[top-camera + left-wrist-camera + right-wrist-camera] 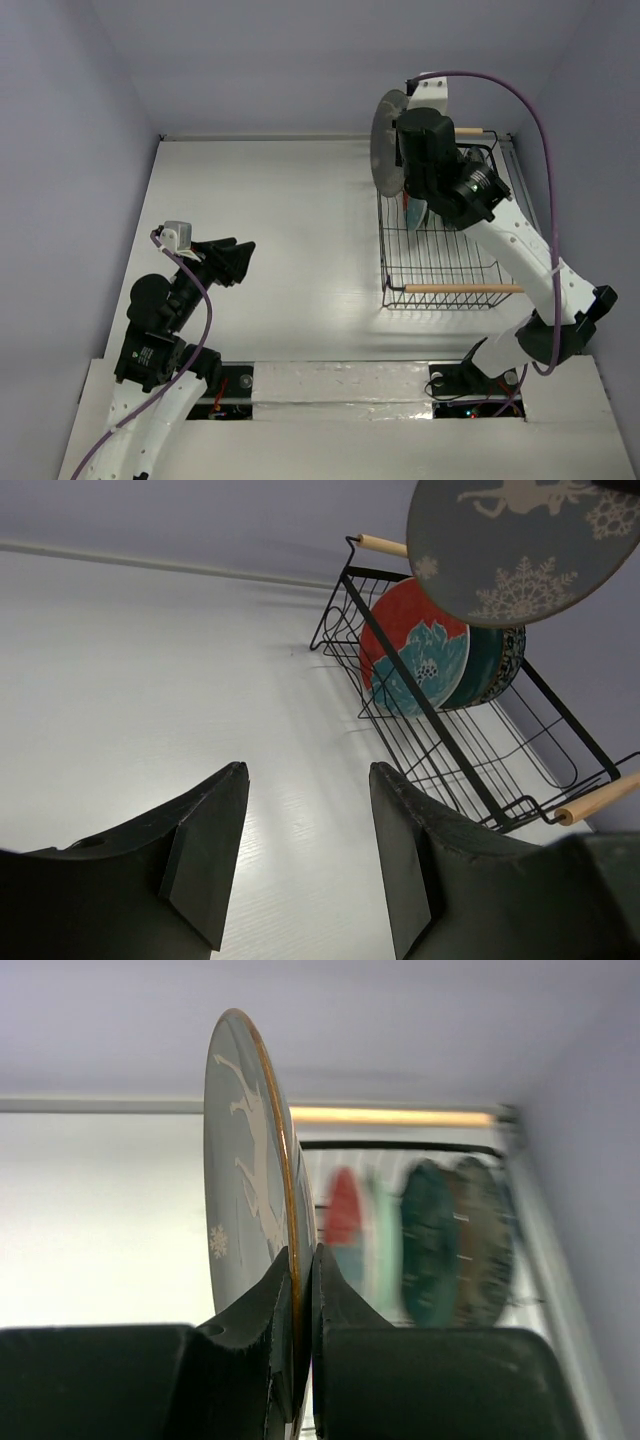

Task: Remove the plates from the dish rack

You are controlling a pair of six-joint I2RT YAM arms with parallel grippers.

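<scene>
Your left claw (305, 780) hangs open and empty over the table (280, 220), well left of the rack (460, 288). Your right claw (303, 1260) pinches the deer plate (520, 550) on edge above the rack's far end, where the other plates (420, 660) stand.

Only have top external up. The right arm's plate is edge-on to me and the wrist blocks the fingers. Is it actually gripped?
Observer: Yes. The right wrist view shows the right gripper shut on the rim of the deer plate, with the plate upright.
Operator: Any height over the rack?
Observer: It appears so. In the left wrist view the plate hangs above the top rail of the dish rack.
Operator: What's inside the rack?
Observer: A red floral plate stands at the front with a teal plate behind it. There are more behind those, but I can't get an exact count.
</scene>
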